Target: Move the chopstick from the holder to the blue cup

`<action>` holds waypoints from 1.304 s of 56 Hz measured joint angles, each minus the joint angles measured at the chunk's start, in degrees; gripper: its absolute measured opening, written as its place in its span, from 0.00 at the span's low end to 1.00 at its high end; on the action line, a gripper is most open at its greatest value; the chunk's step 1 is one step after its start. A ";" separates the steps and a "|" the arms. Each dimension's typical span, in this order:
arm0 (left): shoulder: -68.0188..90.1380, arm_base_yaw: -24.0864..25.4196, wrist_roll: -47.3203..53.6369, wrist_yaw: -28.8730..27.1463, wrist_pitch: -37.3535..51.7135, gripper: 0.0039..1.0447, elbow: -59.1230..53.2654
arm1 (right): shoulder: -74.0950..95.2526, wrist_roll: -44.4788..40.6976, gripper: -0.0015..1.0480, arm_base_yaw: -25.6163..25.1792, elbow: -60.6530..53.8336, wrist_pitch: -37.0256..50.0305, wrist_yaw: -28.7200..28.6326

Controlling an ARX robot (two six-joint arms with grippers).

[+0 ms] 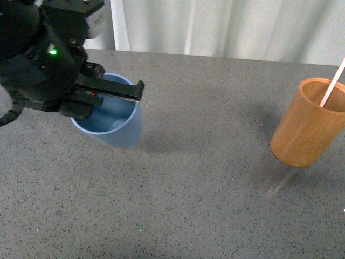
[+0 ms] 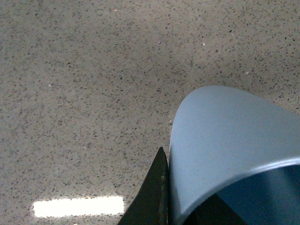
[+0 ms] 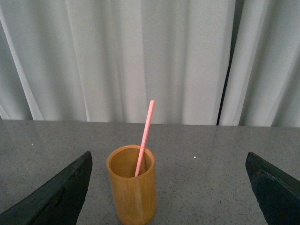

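Holding cup: my left gripper (image 1: 126,93) is clamped on the rim of the cup (image 1: 114,129), one finger outside the wall and one inside.
Cup risk: I judge that thin rim pinch could slip, or drag the cup over if I move.
Chopstick (image 1: 333,81): leaning in the holder (image 1: 304,127), far right, well apart from the cup.
Right gripper (image 3: 168,157): fingers spread wide, empty; the holder is ahead between them, untouched.
Pick risk: closing off-centre could knock the holder over or miss the thin stick.
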 joint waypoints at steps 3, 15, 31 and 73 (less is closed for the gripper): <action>3.28 -1.88 -2.10 -0.68 -0.55 0.03 2.54 | 0.00 0.00 0.90 0.02 0.00 0.00 0.00; 12.13 -6.95 -6.62 -1.38 -3.06 0.03 8.72 | 0.00 0.00 0.90 0.00 0.00 0.00 0.00; 14.10 -7.87 -8.02 -1.03 -3.65 0.15 11.56 | 0.00 0.00 0.90 0.02 0.00 0.00 0.02; 0.46 -1.38 -5.60 3.04 1.95 0.94 4.11 | 0.00 0.00 0.90 0.02 0.00 0.00 0.00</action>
